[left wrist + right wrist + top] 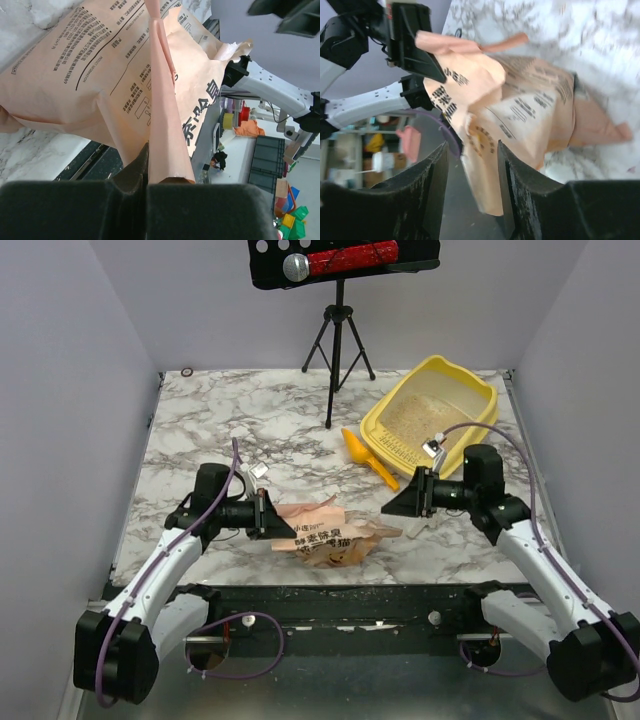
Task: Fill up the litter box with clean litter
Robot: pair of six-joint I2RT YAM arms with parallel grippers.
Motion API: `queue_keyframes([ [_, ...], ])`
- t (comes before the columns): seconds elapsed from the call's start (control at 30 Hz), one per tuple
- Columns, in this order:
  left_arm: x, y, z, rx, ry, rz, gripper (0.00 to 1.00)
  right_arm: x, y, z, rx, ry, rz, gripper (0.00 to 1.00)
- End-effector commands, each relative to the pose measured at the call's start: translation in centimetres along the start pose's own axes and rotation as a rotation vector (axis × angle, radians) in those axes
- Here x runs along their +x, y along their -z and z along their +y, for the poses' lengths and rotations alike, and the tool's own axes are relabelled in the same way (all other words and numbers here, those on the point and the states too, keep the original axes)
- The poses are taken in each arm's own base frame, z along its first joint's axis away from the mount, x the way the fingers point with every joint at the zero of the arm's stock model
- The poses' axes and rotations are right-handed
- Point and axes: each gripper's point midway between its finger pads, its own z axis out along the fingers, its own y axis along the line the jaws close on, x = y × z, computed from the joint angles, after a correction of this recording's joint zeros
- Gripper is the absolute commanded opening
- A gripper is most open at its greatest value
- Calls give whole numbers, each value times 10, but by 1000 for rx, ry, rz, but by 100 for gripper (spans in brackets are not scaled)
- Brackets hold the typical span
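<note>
- The left pincer (268, 517) is fully closed on a fold at the left end of the bag (335, 540). The left wrist view shows the paper pinched flat between its fingers.
- The bag lies on its side, crumpled, and stretches away from this pincer to its right. Its long axis runs from one pincer towards the other, along the near table edge.
- The right pincer (388, 508) is about half open and holds nothing. Its tips point at the right end of the bag, which is just in front of them, and I see no paper caught between the jaws.
- The scoop (368, 458) lies on the far side of the right pincer, between the bag and the box, with its handle pointing towards the pincer. I think it is what a lifted bag can knock.
- The box (478, 405) is farther away on the same side, behind the wrist of the right pincer and not in front of its tips. Its long axis runs diagonally, near-left to far-right. The right arm is clearly nearer to it.
- Litter (415, 420) covers the floor of the box in a thin layer.
- A tripod (338, 350) stands to the left of the box, well apart from both pincers.
</note>
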Motion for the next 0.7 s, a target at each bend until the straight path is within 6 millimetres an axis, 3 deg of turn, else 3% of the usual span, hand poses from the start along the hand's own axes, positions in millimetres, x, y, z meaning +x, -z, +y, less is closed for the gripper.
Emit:
queue_keyframes([
  [0.0,-15,-1,4,-40,-14,-35,0,-32,12,15,143,296,-93,52],
  [0.1,-17,-2,4,-39,-14,-33,0,-37,8,34,173,450,-71,52],
  [0.3,-18,-2,5,-53,-18,-32,0,0,-28,80,61,772,157,52],
  [0.5,-15,-1,6,-51,-25,-33,0,20,-48,80,-7,1059,216,54],
  [0.67,-15,-1,5,-46,-30,-35,0,32,-54,78,-79,1182,238,56],
])
